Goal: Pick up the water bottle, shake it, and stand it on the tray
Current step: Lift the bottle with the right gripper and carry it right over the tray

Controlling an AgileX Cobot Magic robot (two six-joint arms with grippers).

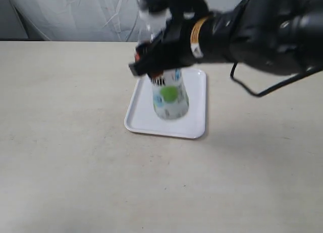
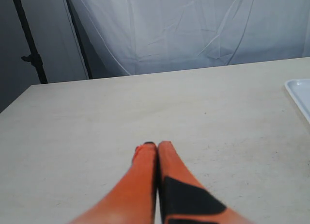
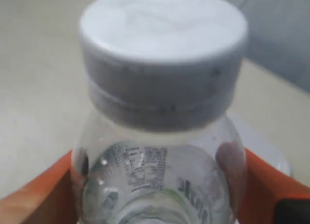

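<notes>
The water bottle (image 1: 170,96), clear with a white label and a green circle, is motion-blurred over the white tray (image 1: 194,126); I cannot tell whether its base touches the tray. My right gripper (image 1: 153,67) reaches in from the right and is shut on the bottle's upper body. In the right wrist view the white cap (image 3: 162,40) fills the frame, and the orange fingers (image 3: 271,192) press both sides of the bottle (image 3: 155,180), where my right gripper (image 3: 160,197) holds it. My left gripper (image 2: 156,147) is shut on nothing, high over the bare table.
The pale table (image 1: 65,142) spreads around the tray. A black cable (image 1: 257,92) hangs from the right arm. A white curtain (image 2: 193,30) backs the table. One corner of the tray (image 2: 300,90) shows in the left wrist view.
</notes>
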